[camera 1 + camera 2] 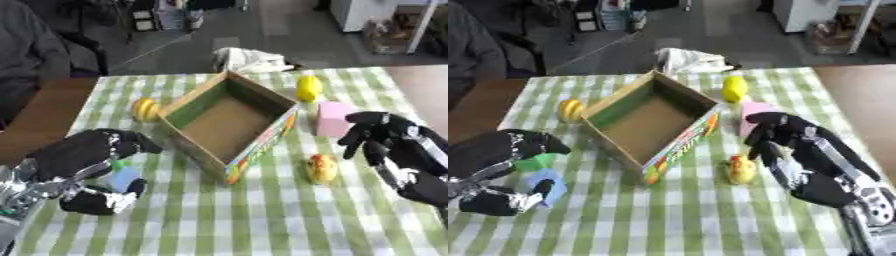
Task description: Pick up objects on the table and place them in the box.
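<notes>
An open cardboard box point(262, 97) with a bare brown floor stands askew mid-table. My left hand point(80, 155) is at the lower left, fingers arched and thumb spread, open around a small blue thing point(123, 178) and a green block point(535, 162); I cannot tell if it touches them. My right hand point(794, 137) hovers right of the box, fingers relaxed and drooping, open, its fingertips point(354, 137) just beside a pink block point(331, 117). A yellow-orange toy point(321, 168) lies below that block. A yellow fruit point(308, 88) sits by the box's far right corner, and a yellow ringed toy point(144, 108) by its left wall.
The table carries a green and white checked cloth point(262, 215). A white crumpled cloth point(249, 59) lies beyond the far table edge. A brown surface point(44, 115) borders the left side. The cloth in front of the box holds no objects.
</notes>
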Robot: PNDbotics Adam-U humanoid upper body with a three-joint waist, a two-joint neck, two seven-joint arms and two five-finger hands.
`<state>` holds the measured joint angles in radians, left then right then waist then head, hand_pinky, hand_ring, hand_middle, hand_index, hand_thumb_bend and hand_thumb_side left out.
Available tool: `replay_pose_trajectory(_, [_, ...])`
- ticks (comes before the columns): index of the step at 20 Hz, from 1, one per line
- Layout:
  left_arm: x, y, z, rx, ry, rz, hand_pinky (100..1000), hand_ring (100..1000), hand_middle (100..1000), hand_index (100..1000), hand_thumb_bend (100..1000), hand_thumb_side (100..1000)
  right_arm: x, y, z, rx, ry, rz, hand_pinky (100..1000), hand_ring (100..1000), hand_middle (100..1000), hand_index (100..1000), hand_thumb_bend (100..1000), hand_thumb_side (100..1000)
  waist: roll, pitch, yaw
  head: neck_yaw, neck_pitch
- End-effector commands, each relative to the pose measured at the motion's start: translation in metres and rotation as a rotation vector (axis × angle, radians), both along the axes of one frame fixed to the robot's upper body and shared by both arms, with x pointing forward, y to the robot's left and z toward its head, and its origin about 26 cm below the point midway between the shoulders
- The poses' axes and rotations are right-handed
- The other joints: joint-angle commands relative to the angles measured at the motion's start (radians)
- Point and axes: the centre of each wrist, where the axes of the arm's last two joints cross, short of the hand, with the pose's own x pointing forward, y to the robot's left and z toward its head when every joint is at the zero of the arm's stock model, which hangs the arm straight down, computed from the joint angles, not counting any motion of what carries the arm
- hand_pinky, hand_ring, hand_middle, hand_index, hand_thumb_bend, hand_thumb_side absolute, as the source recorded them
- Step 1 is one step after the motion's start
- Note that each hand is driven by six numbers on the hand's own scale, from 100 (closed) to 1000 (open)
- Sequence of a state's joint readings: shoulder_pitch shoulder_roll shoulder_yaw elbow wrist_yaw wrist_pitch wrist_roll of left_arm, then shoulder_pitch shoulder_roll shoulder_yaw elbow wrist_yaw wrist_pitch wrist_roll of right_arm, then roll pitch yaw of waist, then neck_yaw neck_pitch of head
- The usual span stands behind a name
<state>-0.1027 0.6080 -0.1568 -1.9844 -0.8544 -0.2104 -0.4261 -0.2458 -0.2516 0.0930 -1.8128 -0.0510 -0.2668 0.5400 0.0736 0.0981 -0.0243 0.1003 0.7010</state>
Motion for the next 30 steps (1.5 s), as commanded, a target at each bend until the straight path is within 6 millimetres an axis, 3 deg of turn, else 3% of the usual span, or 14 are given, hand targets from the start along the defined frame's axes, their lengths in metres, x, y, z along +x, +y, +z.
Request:
replay_pose_trajectory(1, [-0.003, -0.002, 0.001, 0.044, -0.039, 0.094, 743, 731, 766, 898, 100, 337, 0.001, -0.002, 0.007, -0.014, -0.025, -0.002, 695, 516, 574, 835, 100, 456, -0.002, -0.009, 0.0, 0.001, -0.012])
replay_pose_trajectory(13, [-0.005, 0.004, -0.017, 0.086, 0.009, 0.253, 770, 762, 807, 927, 123, 363, 0.001, -0.002, 0.006, -0.014, -0.021, -0.006, 693, 514, 571, 833, 100, 454, -0.005, -0.007, 0.005, -0.007, -0.009])
replay_pose_trajectory(20, [-0.008, 0.019, -0.015, 0.172, 0.095, 0.219, 795, 807, 841, 962, 351, 437, 0.002, -0.004, 0.007, -0.017, -0.022, -0.014, 691, 513, 569, 832, 100, 452, -0.004, -0.006, 0.008, 0.006, 0.021])
replay_pose_trajectory(25, [-0.008, 0.031, -0.013, 0.213, 0.114, 0.246, 802, 819, 849, 969, 425, 460, 0.002, -0.004, 0.006, -0.019, -0.023, -0.019, 690, 512, 568, 832, 100, 452, -0.003, -0.006, 0.01, 0.012, 0.045])
replay_pose_trajectory(30, [0.0, 0.041, -0.014, 0.245, 0.122, 0.245, 810, 830, 859, 980, 458, 472, 0.002, -0.004, 0.006, -0.02, -0.023, -0.019, 689, 511, 567, 831, 100, 452, -0.003, -0.007, 0.008, 0.008, 0.05])
